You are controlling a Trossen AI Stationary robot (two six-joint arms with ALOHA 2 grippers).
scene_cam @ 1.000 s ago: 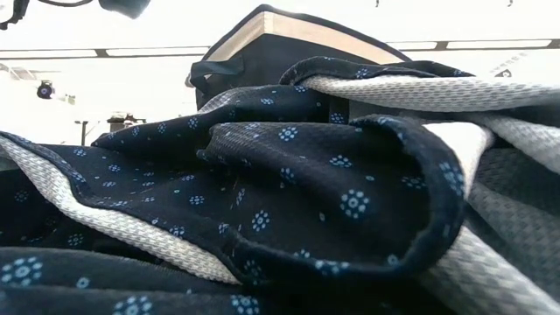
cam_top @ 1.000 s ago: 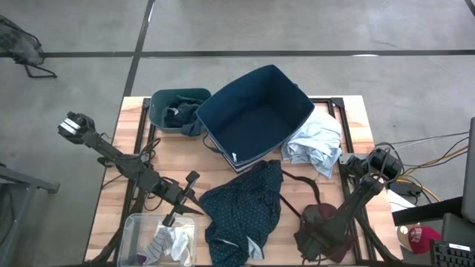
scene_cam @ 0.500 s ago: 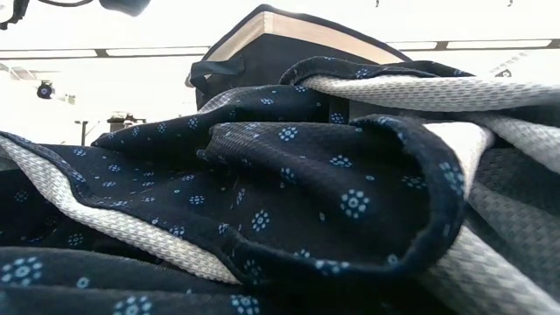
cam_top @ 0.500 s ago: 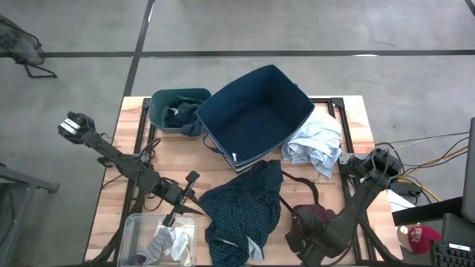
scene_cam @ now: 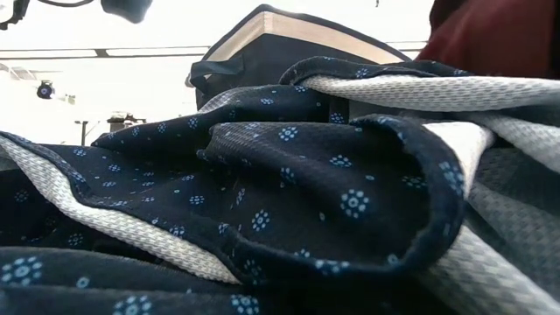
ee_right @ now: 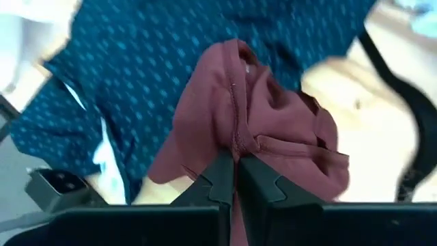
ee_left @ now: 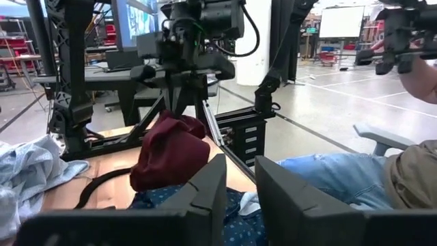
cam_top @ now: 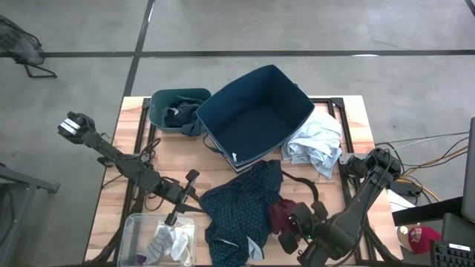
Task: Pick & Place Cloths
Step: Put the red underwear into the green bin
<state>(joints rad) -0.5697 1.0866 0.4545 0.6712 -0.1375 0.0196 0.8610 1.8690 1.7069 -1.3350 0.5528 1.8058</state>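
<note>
The maroon piece point(cam_top: 280, 215) hangs bunched from my right gripper point(ee_right: 235, 165), which is shut on it near the table's front right, beside the navy white-dotted shirt point(cam_top: 241, 209). The dotted shirt lies spread on the table and fills the low view point(scene_cam: 262, 219). A pale blue-white shirt point(cam_top: 315, 144) lies crumpled against the navy fabric box point(cam_top: 256, 119). My left gripper point(ee_left: 239, 176) stands level at the front left point(cam_top: 191, 179), open, with nothing between its fingers. My right gripper pinches a seamed fold point(ee_right: 239, 147) of the maroon piece between its two fingers, several layers bunched together. The fingers slant down from above. The cloth point(ee_left: 171, 154) hangs slack below them, lifted over the edge of the dotted shirt.
A green bin point(cam_top: 159, 100) with dark cloths stands at the far left. A clear container point(cam_top: 137, 226) with small white and grey socks sits at the front left. A thin dark strap point(cam_top: 298, 180) lies between the shirts. A person in jeans point(ee_left: 341, 174) sits beyond the table.
My right gripper has risen and gone toward the table's left, turning at the wrist. The maroon piece has come up off the table with it and now hangs bunched next to the dotted shirt. It has entered the low view's upper right.
</note>
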